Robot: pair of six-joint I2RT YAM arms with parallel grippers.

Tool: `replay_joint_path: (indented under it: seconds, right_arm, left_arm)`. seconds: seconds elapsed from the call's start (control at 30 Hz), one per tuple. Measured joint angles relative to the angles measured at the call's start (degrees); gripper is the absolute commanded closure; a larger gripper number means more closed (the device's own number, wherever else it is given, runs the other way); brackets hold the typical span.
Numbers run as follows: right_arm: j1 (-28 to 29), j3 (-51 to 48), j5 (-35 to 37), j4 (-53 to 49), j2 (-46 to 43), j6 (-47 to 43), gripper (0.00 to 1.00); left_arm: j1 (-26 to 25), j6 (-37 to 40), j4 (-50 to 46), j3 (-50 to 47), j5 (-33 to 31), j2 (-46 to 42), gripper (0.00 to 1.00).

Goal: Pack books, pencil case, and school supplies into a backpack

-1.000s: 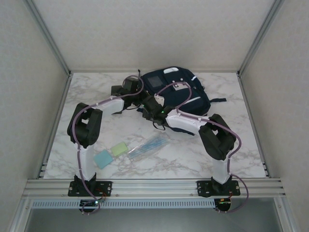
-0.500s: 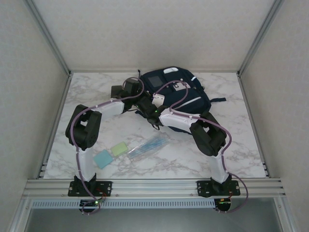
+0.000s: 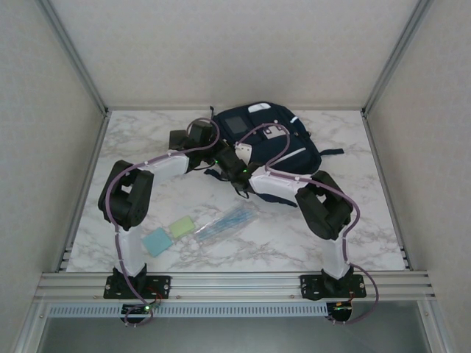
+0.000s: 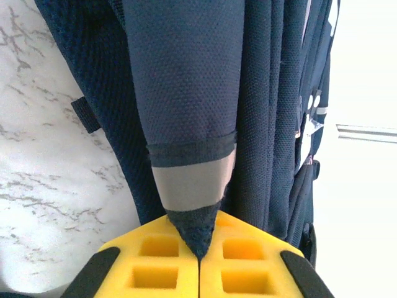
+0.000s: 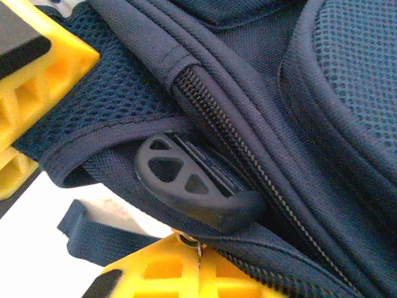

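Observation:
The navy backpack (image 3: pixel 274 138) lies at the back of the table. My left gripper (image 3: pixel 213 153) is at its left edge, shut on the pointed tip of a navy strap with a grey band (image 4: pixel 189 186); the yellow pads (image 4: pixel 248 267) meet around it. My right gripper (image 3: pixel 237 163) is close beside it, shut on a small metal zipper pull (image 5: pixel 197 243) under a black plastic handle piece (image 5: pixel 192 183). The zipper (image 5: pixel 248 155) runs up the fabric. A pale blue pad (image 3: pixel 157 240), a pale green pad (image 3: pixel 181 226) and a clear pencil case (image 3: pixel 224 220) lie in front. The books are out of view.
Marble tabletop (image 3: pixel 383 220) with white walls on three sides and a metal rail (image 3: pixel 235 283) along the near edge. A loose dark strap (image 3: pixel 335 153) sticks out at the backpack's right. The left gripper's yellow finger (image 5: pixel 37 68) shows in the right wrist view.
My right gripper has shifted a little up and left against the backpack's left edge, and its elbow has swung. The left arm and the items on the table have stayed put.

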Motion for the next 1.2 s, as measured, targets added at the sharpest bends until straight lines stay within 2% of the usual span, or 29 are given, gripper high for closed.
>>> replay_joint_path:
  seconds: [0.3,0.67,0.77,0.8,0.93,1.1,1.2]
  right_arm:
    - [-2.19,-10.62,-14.91,-2.89,-11.3,-0.81,1.0]
    - [-6.64,-16.28,-24.22,-17.42,-22.97,-5.55,1.0]
    - [-8.2,-16.96,-28.94,-16.35,-23.85,-7.28,1.0]
    - [-8.41,-16.94,-30.82,-15.76,-23.39,-7.69,1.0]
    - [-8.44,-13.25,-37.35,-15.5,-18.27,-9.79,1.0]
    - [-8.35,-4.02,-43.82,-16.06,-11.04,-11.93,1.0]
    - [-8.35,-0.66,-46.9,-15.37,-9.49,-12.31,1.0]
  left_arm:
    - [1.07,1.97,-3.91,6.67,2.01,4.46,1.0]
    - [2.01,7.08,-10.51,18.23,3.93,10.95,0.99]
    - [2.54,8.39,-12.09,21.79,5.6,13.14,0.49]
    - [2.75,8.52,-12.26,22.01,5.9,13.25,0.38]
    - [3.04,8.68,-12.33,19.3,6.51,11.41,0.23]
    - [1.27,6.73,-11.06,5.31,6.49,1.42,0.23]
    - [-1.53,3.56,-8.02,-2.12,6.47,-3.21,0.29]
